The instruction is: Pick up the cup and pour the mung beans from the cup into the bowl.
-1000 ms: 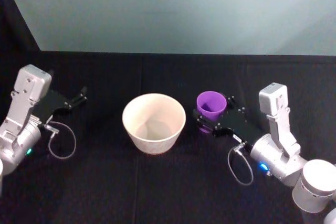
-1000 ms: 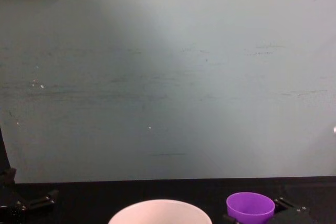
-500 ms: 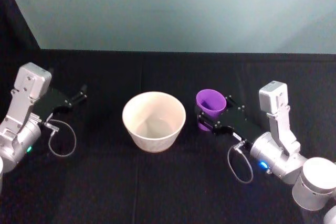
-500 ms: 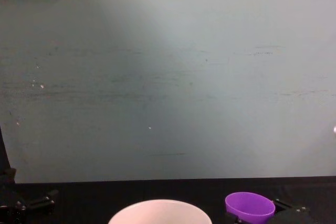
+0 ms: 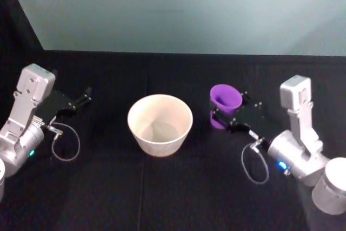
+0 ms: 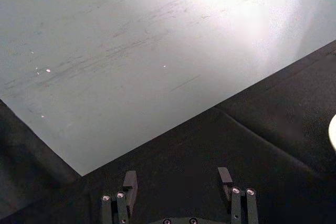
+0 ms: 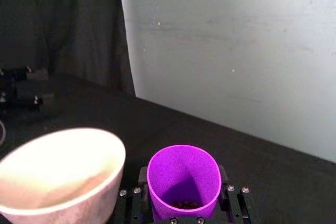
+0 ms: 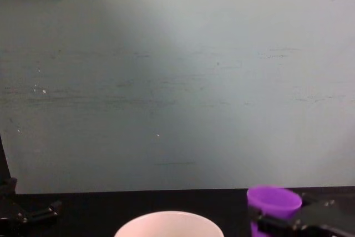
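Observation:
The purple cup (image 5: 226, 97) is lifted off the black table, just right of the pale bowl (image 5: 160, 124). My right gripper (image 5: 228, 110) is shut on the cup, one finger on each side. In the right wrist view the cup (image 7: 184, 174) stands between the fingers with dark mung beans (image 7: 184, 203) at its bottom, and the bowl (image 7: 58, 171) sits close beside it. The chest view has the cup (image 8: 273, 200) above and right of the bowl's rim (image 8: 169, 218). My left gripper (image 5: 82, 100) rests open at the table's left, its fingers (image 6: 129, 181) spread with nothing between them.
A black cloth covers the table (image 5: 178, 193), with a pale green wall (image 8: 177, 81) behind it. A loose cable loop (image 5: 254, 166) hangs by the right wrist and another (image 5: 66, 144) by the left.
The right gripper has raised the cup and carried it a little to the right, away from the bowl. The left arm has hardly moved.

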Available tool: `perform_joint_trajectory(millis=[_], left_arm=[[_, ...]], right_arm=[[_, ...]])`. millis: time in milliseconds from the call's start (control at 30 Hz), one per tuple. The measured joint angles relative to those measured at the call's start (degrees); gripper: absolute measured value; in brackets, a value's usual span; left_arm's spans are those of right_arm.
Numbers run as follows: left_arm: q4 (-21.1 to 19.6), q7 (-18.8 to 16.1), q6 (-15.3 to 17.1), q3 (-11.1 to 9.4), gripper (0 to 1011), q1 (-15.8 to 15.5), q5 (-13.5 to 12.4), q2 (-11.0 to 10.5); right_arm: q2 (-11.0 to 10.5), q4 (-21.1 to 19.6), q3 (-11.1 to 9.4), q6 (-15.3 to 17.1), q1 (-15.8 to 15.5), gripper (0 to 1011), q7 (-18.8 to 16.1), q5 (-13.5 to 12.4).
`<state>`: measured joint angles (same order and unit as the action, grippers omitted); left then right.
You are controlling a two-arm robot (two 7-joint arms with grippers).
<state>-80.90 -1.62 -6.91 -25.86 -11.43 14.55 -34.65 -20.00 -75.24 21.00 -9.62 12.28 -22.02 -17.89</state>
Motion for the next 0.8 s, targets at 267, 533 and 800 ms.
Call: perform_joint_trajectory(millis=[267, 533, 800], left_arm=[[0.00, 0.00, 0.00, 0.00, 1000, 0.00, 0.00, 0.00], [0.00, 0.00, 0.00, 0.00, 1000, 0.00, 0.00, 0.00], [0.00, 0.00, 0.00, 0.00, 1000, 0.00, 0.00, 0.00]], right_arm=[[-2.39, -9.98, -3.26, 7.16, -2.27, 732, 1.08, -0.48], [-5.29, -20.39, -7.11, 16.42, -2.70, 732, 2.33, -2.85], [-7.04, -25.34, -8.89, 22.56, -1.24, 732, 3.09, -4.82]])
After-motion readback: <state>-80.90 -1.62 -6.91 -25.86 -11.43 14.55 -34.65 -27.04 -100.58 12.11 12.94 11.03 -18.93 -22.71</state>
